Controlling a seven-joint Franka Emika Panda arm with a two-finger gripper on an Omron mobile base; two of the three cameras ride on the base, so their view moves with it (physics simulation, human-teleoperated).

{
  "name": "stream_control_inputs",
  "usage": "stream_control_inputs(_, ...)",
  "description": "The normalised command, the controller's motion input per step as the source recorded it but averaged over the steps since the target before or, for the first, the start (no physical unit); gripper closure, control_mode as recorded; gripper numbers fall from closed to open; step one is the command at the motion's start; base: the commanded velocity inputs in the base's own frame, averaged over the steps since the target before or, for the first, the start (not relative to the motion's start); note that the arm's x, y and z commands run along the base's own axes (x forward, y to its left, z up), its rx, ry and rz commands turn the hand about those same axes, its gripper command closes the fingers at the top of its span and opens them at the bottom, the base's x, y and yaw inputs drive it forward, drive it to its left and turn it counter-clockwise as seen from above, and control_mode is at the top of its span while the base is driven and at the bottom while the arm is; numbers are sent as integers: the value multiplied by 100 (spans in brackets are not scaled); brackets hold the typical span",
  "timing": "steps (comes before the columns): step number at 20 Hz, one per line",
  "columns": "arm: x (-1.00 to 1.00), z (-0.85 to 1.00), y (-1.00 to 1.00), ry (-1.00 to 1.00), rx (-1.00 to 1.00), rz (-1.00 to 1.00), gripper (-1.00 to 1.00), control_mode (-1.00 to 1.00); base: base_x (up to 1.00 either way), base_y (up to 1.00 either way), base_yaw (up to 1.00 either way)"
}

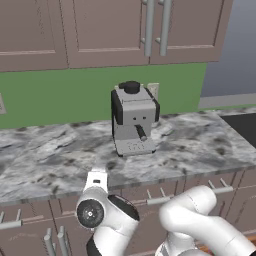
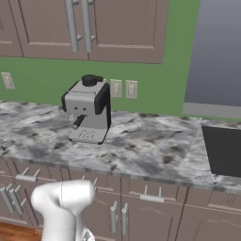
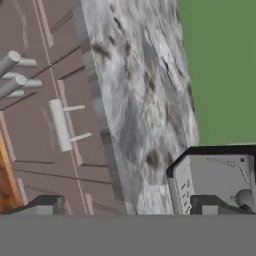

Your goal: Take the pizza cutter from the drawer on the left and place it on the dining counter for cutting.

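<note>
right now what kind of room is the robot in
A kitchen, most likely: a grey coffee machine stands on a marbled counter, with brown wall cabinets above a green wall and drawers with silver bar handles below.

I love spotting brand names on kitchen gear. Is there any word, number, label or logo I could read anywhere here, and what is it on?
None can be read.
The grey coffee machine has no legible brand or label; small marks on its front are too blurred to tell.
The wall outlets, cabinet doors and marbled counter bear no writing.
</note>
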Motion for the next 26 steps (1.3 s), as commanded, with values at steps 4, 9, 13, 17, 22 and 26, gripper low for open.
stream_control_inputs(4, -6, -63, 41, -12, -17, 13, -100, -100, 0, 0, 0)
stream_control_inputs(9, -20, -69, 17, -17, -2, 4, -100, -100, 0, 0, 0)
stream_control_inputs(13, -4, -46, 0, -17, 0, 0, -100, -100, 0, 0, 0)
stream_control_inputs(17, 0, -44, 0, -17, -4, 0, -100, -100, 0, 0, 0)
stream_control_inputs(22, 0, -53, 0, -17, -5, 0, -100, -100, 0, 0, 0)
stream_control_inputs(26, 6, -42, 0, -15, -3, 0, -100, -100, 0, 0, 0)
